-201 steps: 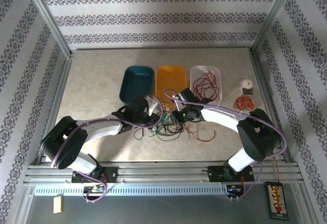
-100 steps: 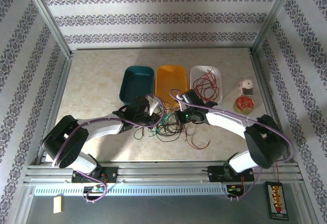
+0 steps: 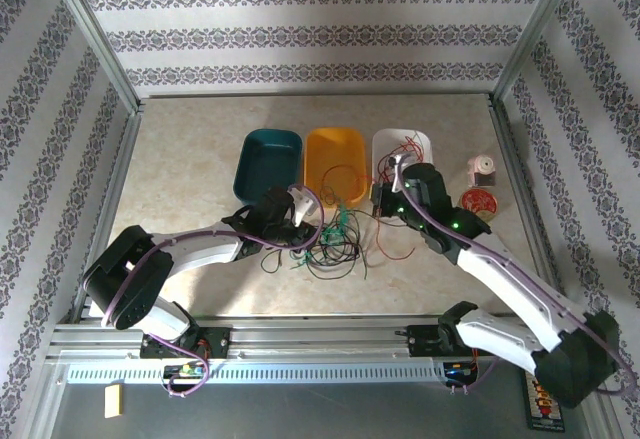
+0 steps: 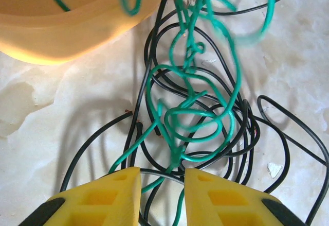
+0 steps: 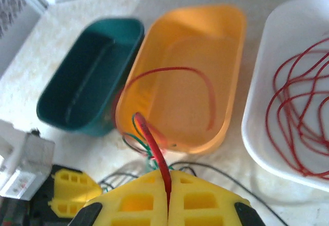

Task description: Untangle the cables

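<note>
1. A marbled beige table [image 3: 190, 159] is enclosed by patterned walls. At its far side a teal bin [image 3: 270, 159], an orange bin [image 3: 335, 149] and a white bin [image 3: 385, 144] are set in a row. The cables [image 3: 330, 244] lie in a loose tangle just on the near side of the orange bin. They are judged light, limp and springy, so a single strand is best taken at a free loop or end, away from the knot. The left arm is stretched low from the near left, with the left gripper [image 3: 312, 221] at the tangle's left edge. The right arm is raised and reaches far, with the right gripper [image 3: 378, 199] at the white bin's near left corner.

2. In the left wrist view the left gripper [image 4: 162, 185] is aimed down at the table and its jaws are seen slightly apart. A green cable [image 4: 190, 97] and black cables [image 4: 149, 71] are knotted together just ahead. A few strands pass between the fingertips but are not pinched. The wall of the orange bin [image 4: 67, 25] is seen at the far left.

3. In the right wrist view the jaws of the right gripper [image 5: 168, 195] are pressed together on a red cable [image 5: 151, 136]. It rises from the grip and arcs over the orange bin [image 5: 231, 40]. More red strands lie in the white bin [image 5: 257, 107] on the right, and the teal bin [image 5: 87, 76] stands on the left. The thin strand is judged slippery, so a firm pinch and a slow pull are advised.
</note>
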`<state>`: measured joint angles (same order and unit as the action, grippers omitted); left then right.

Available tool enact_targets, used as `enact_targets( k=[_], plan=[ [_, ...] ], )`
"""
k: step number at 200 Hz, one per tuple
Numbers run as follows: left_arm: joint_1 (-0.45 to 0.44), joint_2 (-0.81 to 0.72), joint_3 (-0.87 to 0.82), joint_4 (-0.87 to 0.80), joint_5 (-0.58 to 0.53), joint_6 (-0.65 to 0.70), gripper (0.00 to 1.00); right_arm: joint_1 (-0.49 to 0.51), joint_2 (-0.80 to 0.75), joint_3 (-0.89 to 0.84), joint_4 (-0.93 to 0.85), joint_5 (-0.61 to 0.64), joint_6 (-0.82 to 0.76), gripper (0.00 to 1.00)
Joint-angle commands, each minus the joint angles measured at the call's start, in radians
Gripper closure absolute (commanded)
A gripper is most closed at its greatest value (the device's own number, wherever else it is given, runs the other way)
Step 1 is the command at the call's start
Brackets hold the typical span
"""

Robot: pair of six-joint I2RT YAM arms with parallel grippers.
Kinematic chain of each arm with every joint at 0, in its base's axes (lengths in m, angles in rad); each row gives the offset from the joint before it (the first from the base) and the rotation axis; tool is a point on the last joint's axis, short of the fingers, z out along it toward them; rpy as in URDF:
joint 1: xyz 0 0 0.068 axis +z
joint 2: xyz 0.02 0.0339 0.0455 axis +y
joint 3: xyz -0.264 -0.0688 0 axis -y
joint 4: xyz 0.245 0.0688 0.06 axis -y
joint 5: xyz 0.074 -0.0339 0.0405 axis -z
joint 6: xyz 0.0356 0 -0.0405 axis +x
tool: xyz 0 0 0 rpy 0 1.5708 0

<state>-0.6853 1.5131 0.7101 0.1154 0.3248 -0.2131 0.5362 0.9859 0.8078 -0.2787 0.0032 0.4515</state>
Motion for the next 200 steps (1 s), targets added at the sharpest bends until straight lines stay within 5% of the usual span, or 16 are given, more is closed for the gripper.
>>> enact_targets(
  k=[1,73,106,161,200],
  plan=[
    [0.003,0.019,-0.001,-0.024,0.009,0.008,0.73,0.003,-0.053,0.045,0.02,0.08,0.027,1.0],
    [0.003,-0.004,0.001,0.02,0.038,0.004,0.67,0.048,-0.096,0.077,-0.048,-0.002,-0.025,1.0],
    [0.003,-0.06,-0.011,0.027,0.047,0.001,0.64,0.169,-0.17,0.085,-0.143,0.073,-0.064,1.0],
    [-0.037,-0.094,0.038,-0.028,0.105,0.084,0.41,0.349,-0.36,0.08,-0.27,0.225,-0.018,1.0],
    [-0.067,-0.041,0.109,-0.015,0.157,0.116,0.28,0.372,-0.389,0.076,-0.294,0.272,-0.013,1.0]
  ],
)
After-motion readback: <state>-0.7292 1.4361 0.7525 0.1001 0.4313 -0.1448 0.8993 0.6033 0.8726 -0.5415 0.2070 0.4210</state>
